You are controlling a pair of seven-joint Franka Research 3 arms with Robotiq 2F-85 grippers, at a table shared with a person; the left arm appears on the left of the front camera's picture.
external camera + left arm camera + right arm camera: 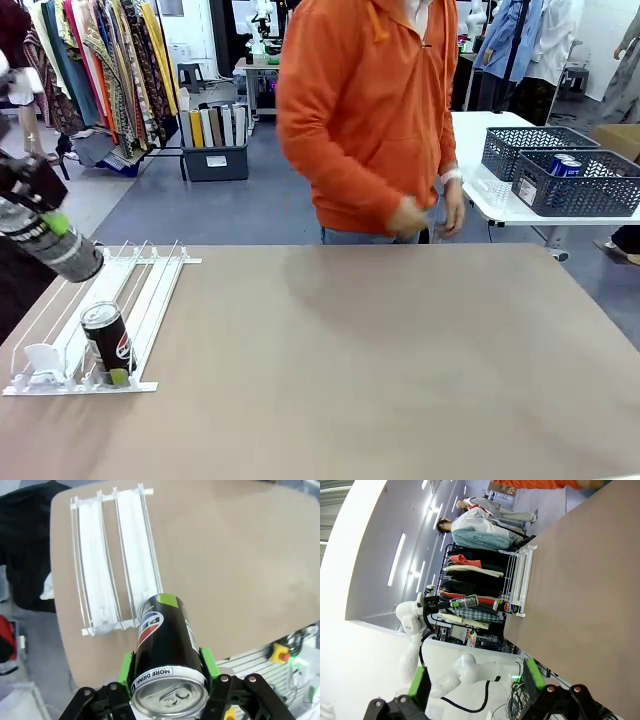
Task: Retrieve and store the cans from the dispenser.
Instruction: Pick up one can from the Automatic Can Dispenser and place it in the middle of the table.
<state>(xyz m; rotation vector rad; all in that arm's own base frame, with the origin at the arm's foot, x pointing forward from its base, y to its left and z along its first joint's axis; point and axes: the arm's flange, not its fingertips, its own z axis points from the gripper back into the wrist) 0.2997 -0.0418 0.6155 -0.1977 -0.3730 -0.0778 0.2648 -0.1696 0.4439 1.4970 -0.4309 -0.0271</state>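
Standing upright against the white stops at the low end of the dispenser (150,285), near the table's (380,370) front-left corner, a black can (107,340) shows a silver top and a round logo. Above the rack, the left gripper (167,666) clamps a second black can (165,640) between its green pads. The left wrist view gives this can's white rim lettering and a green patch on its far end. The right gripper (475,675) is spread wide, holding nothing. Open brown tabletop runs from the dispenser to the right and far edges. Beyond stands a person in orange (365,110), and blue cans (563,165) sit in a mesh basket (580,195).
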